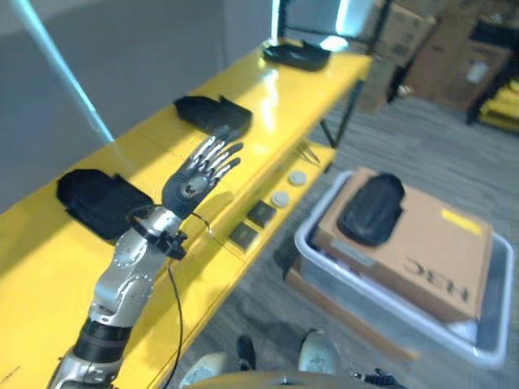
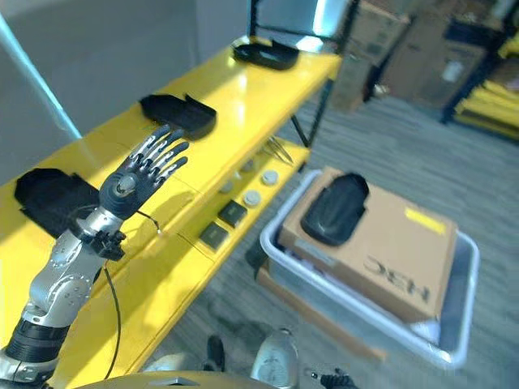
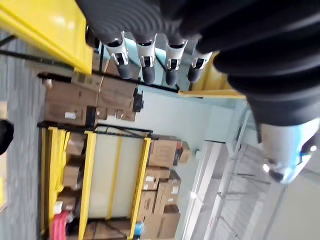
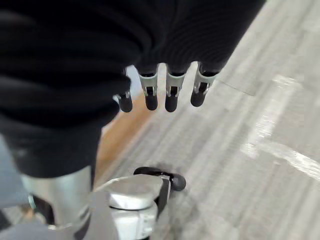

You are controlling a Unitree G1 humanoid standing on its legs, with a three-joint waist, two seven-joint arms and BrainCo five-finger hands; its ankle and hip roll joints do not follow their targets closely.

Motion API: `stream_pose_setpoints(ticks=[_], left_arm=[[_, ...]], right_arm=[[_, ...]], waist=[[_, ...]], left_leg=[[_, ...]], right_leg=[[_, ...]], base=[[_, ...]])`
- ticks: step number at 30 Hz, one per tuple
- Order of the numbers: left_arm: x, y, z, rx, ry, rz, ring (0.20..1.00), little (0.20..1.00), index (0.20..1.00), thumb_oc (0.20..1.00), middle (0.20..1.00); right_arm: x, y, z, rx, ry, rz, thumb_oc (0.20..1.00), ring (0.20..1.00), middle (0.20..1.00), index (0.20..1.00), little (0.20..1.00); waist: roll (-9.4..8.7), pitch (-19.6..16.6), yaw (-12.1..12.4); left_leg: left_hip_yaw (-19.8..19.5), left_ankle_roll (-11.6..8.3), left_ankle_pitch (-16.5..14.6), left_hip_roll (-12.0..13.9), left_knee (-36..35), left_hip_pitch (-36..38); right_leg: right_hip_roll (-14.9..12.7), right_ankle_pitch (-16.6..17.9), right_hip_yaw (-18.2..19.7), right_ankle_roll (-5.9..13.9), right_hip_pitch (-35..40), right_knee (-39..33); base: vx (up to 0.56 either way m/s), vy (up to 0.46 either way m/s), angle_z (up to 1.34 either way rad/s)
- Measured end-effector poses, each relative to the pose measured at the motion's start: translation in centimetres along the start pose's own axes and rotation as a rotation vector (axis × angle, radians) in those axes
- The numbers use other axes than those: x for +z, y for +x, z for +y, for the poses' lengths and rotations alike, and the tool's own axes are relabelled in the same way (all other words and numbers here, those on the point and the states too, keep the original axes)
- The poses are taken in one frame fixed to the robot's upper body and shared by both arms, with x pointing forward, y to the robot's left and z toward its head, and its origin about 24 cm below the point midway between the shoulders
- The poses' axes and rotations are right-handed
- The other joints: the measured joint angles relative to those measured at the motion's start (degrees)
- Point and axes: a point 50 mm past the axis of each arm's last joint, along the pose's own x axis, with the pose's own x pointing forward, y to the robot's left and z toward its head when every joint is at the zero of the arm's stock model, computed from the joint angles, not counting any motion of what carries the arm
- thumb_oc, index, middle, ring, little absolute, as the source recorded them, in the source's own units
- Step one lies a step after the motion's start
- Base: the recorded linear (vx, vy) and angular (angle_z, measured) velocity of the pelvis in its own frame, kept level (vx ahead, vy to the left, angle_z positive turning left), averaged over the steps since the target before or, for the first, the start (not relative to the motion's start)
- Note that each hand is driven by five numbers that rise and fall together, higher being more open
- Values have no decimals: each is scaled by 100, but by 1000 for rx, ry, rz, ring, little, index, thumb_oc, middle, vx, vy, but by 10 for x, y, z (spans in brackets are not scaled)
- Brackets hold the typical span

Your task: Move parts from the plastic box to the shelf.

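The robot's left hand (image 1: 200, 174) hovers empty, fingers (image 2: 166, 151) spread straight, above the yellow shelf (image 1: 268, 105), between the nearest black part (image 1: 97, 203) and a second black part (image 1: 212, 115); a third black part (image 1: 296, 54) lies at the far end. The right hand (image 4: 165, 95) hangs over bare floor, fingers relaxed and holding nothing. On the floor beside the shelf, well apart from both hands, the plastic box (image 1: 486, 340) carries a cardboard carton (image 1: 422, 259) with one black part (image 1: 371, 208) resting on top. That part sits unsecured on the flat carton; a clumsy grasp could likely push it off the edge.
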Motion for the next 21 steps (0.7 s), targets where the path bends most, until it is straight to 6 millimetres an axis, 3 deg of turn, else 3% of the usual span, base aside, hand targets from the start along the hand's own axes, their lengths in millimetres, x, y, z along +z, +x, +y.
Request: stream_pose_setpoints(ticks=[2,5,6,7,8,9,11,12,14,15,17,18,20,21], left_arm=[[0,2,-1,-18,10,10,1000,1000,1000,1000,1000],[-1,4,-2,-24,18,22,1000,1000,1000,1000,1000],[-2,0,2,-23,82,82,1000,1000,1000,1000,1000],[-3,-3,6,-18,137,133,1000,1000,1000,1000,1000],[-4,-9,11,-2,187,177,1000,1000,1000,1000,1000],[-18,-14,13,41,162,223,1000,1000,1000,1000,1000],[-50,-27,12,103,105,344,1000,1000,1000,1000,1000],[-73,-40,12,166,60,436,1000,1000,1000,1000,1000],[-97,-55,10,256,20,525,1000,1000,1000,1000,1000],[-109,-66,13,320,30,578,1000,1000,1000,1000,1000],[-141,-99,23,477,46,760,1000,1000,1000,1000,1000],[-159,-123,27,580,46,878,1000,1000,1000,1000,1000],[-182,-171,29,718,106,1086,1000,1000,1000,1000,1000],[-187,-194,32,781,174,1189,1000,1000,1000,1000,1000]], right_arm=[[-8,0,-3,-11,11,31,1000,1000,1000,1000,1000],[-4,1,-2,-6,18,13,1000,1000,1000,1000,1000],[0,0,4,16,23,-6,1000,1000,1000,1000,1000],[4,0,11,36,26,-20,1000,1000,1000,1000,1000],[11,-1,17,59,30,-44,1000,1000,1000,1000,1000],[17,0,12,53,25,-64,1000,1000,1000,1000,1000],[15,1,2,33,-12,-69,1000,1000,1000,1000,1000],[6,1,-5,21,-44,-54,1000,1000,1000,1000,1000],[-28,-3,-13,6,-91,38,1000,1000,1000,1000,1000],[-35,-5,-14,3,-97,58,1000,1000,1000,1000,1000],[-45,-7,-14,8,-122,90,1000,1000,1000,1000,1000],[-48,-8,-12,13,-120,98,1000,1000,1000,1000,1000],[-45,-7,-8,21,-120,92,1000,1000,1000,1000,1000],[-34,-5,-6,23,-119,68,1000,1000,1000,1000,1000]], waist=[[11,-7,58],[-22,-62,226],[-279,-215,334],[-514,-330,361],[-767,-463,446],[-567,-486,384],[-317,-640,289],[-118,-739,72],[14,-823,-85],[52,-869,-109],[50,-881,-204],[35,-869,-245],[-37,-801,-236],[-175,-659,-216]], left_leg=[[29,4,12,140,-94,-7],[2,-330,152,385,-396,-82],[29,-720,280,418,-652,-100],[95,-944,366,409,-713,-172],[277,-1082,512,380,-684,-280],[274,-1122,640,571,-684,-236],[325,-1248,729,818,-719,-180],[314,-1260,836,972,-719,-121],[202,-1336,884,1189,-683,-103],[145,-1333,1077,1255,-683,-95],[131,-1381,1144,1367,-676,-86],[134,-1402,1202,1420,-675,-79],[142,-1410,1440,1523,-621,-128],[19,-1470,1759,1596,-385,-369]], right_leg=[[-82,-219,-198,-43,598,-38],[-120,-419,-619,-117,1287,-538],[-117,-291,-912,-247,1759,-1570],[-140,-244,-1119,-376,1969,-2251],[-199,-381,-1242,-193,2000,-2844],[-44,-149,-1402,-131,2104,-3161],[198,24,-1386,-185,2122,-3440],[351,123,-1369,-205,2145,-3441],[587,83,-1337,-252,2145,-3402],[675,56,-1300,-315,2154,-3404],[807,37,-1260,-391,2174,-3400],[874,7,-1265,-427,2197,-3399],[994,-90,-1320,-501,2215,-3400],[1077,-140,-1395,-637,2196,-3371]], base=[[-99,-68,-91],[-67,-213,-98],[-35,-261,-118],[-34,-286,-151],[-17,-184,-125],[-19,-257,-124],[1,-228,-90],[5,-310,-55],[16,-327,-21],[32,-306,-14],[31,-323,-2],[8,-262,8],[-27,-238,19],[-44,-200,37]])
